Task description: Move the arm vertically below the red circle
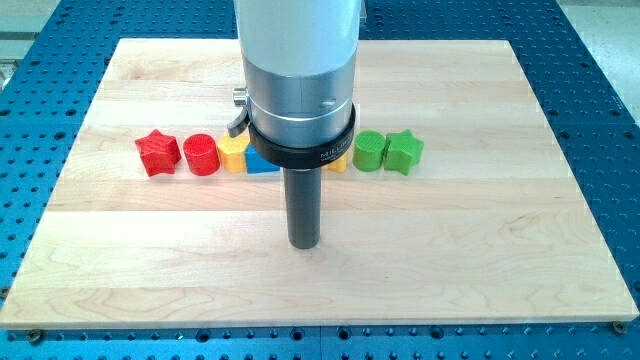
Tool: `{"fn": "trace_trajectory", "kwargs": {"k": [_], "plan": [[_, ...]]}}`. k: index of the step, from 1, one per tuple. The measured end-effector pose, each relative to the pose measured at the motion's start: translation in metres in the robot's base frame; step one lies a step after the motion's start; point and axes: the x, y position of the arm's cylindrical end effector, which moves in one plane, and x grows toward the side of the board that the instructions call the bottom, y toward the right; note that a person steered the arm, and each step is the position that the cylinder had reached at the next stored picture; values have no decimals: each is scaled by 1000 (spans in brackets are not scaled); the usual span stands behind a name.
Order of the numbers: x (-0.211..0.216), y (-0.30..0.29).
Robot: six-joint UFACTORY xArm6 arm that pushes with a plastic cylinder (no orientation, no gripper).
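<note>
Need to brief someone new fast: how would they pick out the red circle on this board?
A row of blocks crosses the middle of the wooden board. The red circle is second from the view's left, between the red star and a yellow block. It is the only round red one; my tip sits lower right.

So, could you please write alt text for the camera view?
My tip rests on the wooden board, below a row of blocks and to the right of the red circle. The row runs: red star, red circle, yellow, blue, yellow, green circle, green star.
</note>
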Motion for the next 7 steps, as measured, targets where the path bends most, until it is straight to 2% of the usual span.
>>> {"fn": "trace_trajectory", "kwargs": {"k": [5,6,7], "plan": [[-5,-3],[-6,-25],[-6,-105]]}}
